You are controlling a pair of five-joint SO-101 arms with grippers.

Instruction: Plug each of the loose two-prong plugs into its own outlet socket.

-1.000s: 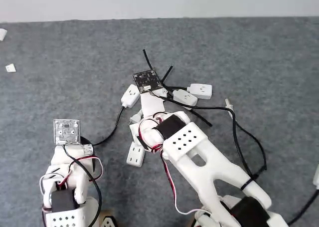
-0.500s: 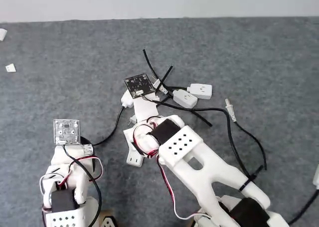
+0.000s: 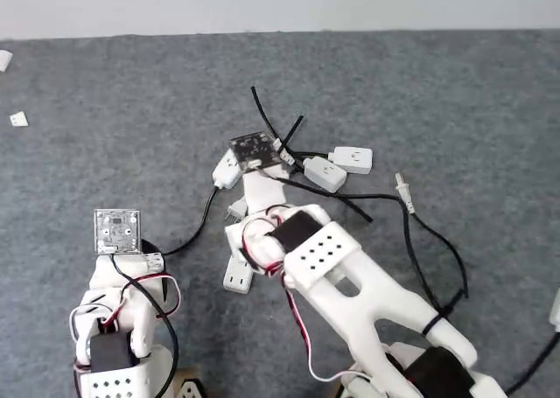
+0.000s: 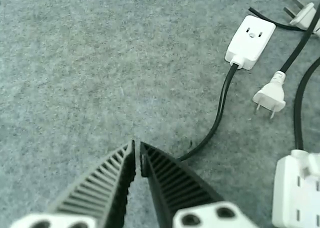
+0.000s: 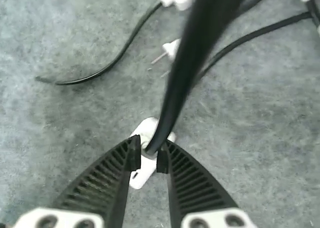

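Nearly closed, the right tool (image 5: pixel 146 154) pinches a black cable.

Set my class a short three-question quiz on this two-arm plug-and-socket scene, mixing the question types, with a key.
1. True or false: the left gripper is holding a plug.
2. What is the right gripper pinching? A) a black cable B) a screwdriver C) nothing
3. Fill in: the white plug lying near the outlet socket in the left wrist view has ____ prongs.
Key: 1 false; 2 A; 3 two.
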